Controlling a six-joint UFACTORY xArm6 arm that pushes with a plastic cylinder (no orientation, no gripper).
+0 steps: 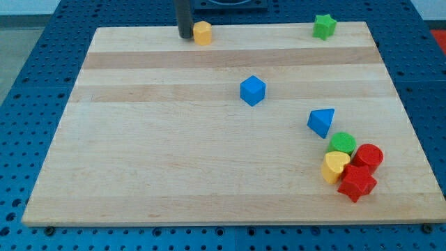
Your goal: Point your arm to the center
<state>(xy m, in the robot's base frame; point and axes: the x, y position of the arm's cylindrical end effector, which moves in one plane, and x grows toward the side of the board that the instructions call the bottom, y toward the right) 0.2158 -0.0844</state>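
My tip (pixel 185 35) is at the top edge of the wooden board (pixel 174 160), left of centre, touching or almost touching the left side of a yellow hexagonal block (pixel 203 33). A blue cube (pixel 253 90) sits near the middle of the board, well below and to the right of the tip. A blue triangular block (pixel 321 121) lies further to the right. A green star (pixel 324 26) is at the top right.
A cluster sits at the lower right: a green cylinder (pixel 342 143), a red cylinder (pixel 367 157), a yellow heart (pixel 335 166) and a red star (pixel 357 183). Blue perforated table (pixel 28 77) surrounds the board.
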